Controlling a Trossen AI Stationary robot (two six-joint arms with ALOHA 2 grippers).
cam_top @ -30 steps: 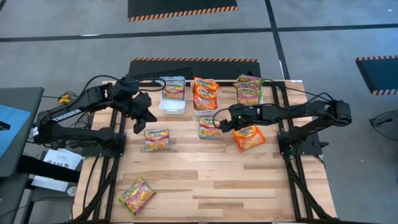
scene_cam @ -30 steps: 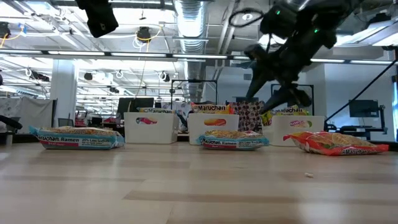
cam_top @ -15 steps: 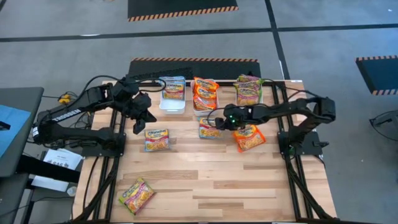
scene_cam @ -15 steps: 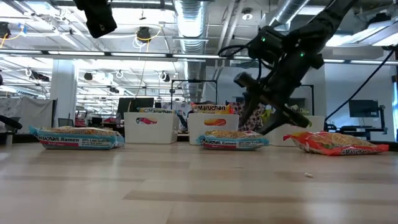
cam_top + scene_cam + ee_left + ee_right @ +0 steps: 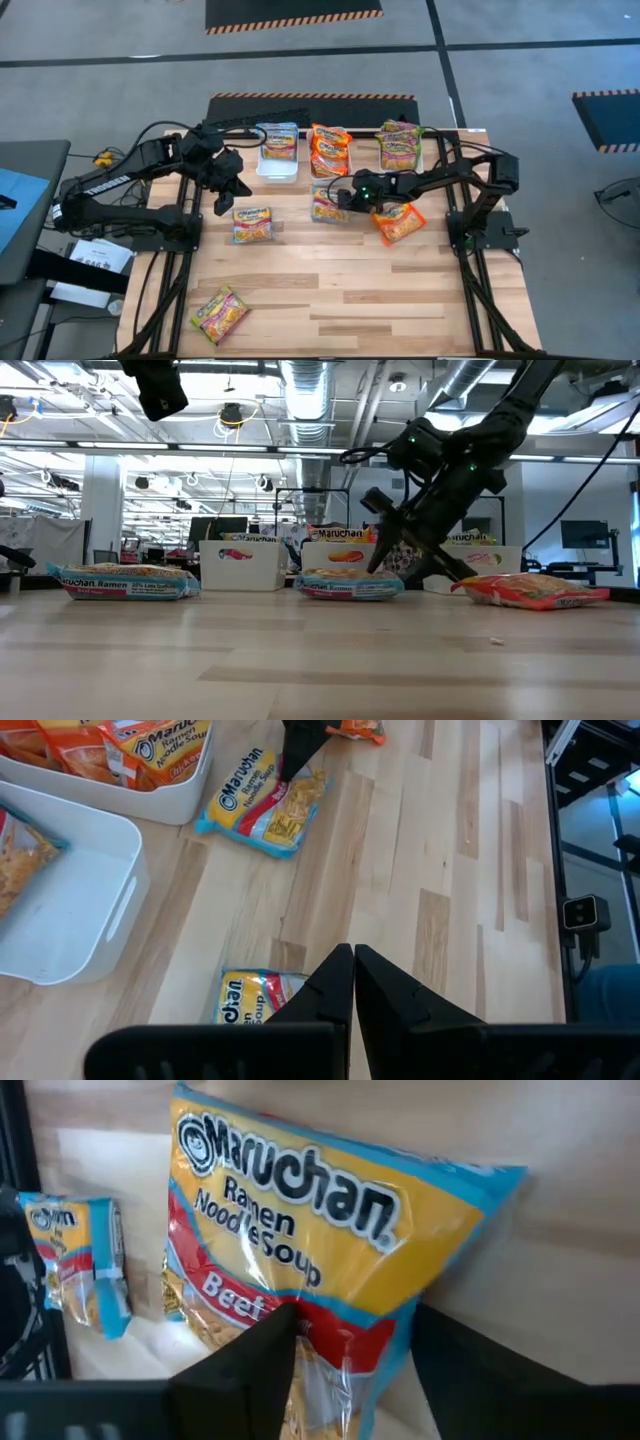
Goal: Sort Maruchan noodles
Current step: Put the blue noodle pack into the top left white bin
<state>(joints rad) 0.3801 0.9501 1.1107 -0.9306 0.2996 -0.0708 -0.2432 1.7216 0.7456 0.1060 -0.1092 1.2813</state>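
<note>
- The right pincer is lowered onto a blue-edged beef packet near the middle of the worktop; its fingers are spread wide, one on either side of the packet's end; the right wrist view shows the packet between them, not squeezed, so it is straddled rather than gripped.
- In the low view the same packet is seen lying flat on the wood, with the right pincer slanting down to it.
- An orange packet lies just beside the right arm, on the worktop.
- The left pincer is clenched shut and holds nothing; it hangs above the worktop, beside the leftmost white bin; in the left wrist view its fingers are pressed together.
- A second blue-edged packet lies below the left pincer; a green-pink packet lies well apart, near the front left corner.
- Three white bins stand in a row at the far edge; the leftmost holds a blue-edged packet, the middle bin orange ones, the right bin green-pink ones.
</note>
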